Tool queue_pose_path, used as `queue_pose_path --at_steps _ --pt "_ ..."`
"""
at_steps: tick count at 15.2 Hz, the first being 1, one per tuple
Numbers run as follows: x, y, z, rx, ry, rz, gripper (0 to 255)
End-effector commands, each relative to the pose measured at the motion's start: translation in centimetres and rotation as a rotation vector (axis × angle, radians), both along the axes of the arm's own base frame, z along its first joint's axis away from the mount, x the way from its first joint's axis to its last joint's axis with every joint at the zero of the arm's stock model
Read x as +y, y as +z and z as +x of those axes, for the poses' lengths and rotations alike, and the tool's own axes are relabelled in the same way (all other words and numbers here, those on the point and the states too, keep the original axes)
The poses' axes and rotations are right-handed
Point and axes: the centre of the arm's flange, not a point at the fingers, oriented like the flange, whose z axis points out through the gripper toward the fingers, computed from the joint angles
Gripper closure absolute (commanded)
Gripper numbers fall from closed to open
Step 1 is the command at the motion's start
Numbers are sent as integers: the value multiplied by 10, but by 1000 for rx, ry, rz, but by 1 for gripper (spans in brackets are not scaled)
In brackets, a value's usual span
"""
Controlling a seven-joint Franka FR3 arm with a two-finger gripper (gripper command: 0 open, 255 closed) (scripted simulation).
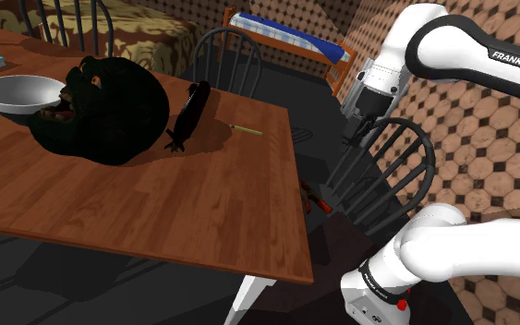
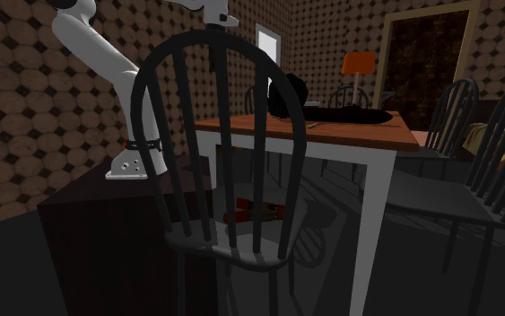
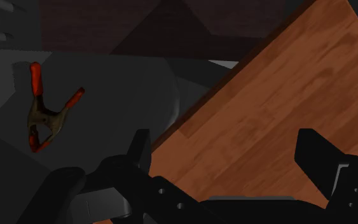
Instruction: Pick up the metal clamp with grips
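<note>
The clamp (image 3: pixel 46 116) is dull metal with red grips on its handles and tips (it lies low on a dark surface, near the desk's (image 3: pixel 285 108) edge). The gripper (image 3: pixel 225 145) hangs open above it, holding nothing.

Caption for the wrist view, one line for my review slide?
Open tool hovers over the edge of the wooden table; the red-gripped metal clamp lies untouched on a dark surface beyond it.

A wooden table (image 1: pixel 156 208) bears a white bowl (image 1: pixel 8 95) and pencil (image 1: pixel 246 130) — dark chair (image 1: pixel 392 171) beside.
</note>
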Motion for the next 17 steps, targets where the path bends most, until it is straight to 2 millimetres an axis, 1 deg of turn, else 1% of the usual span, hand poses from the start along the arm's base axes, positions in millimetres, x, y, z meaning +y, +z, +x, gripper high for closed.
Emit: queue_pose_path --at_steps 1,17 --pt "0 0 0 0 0 0 0" --pt "-113 -171 19 -42 58 -43 0"
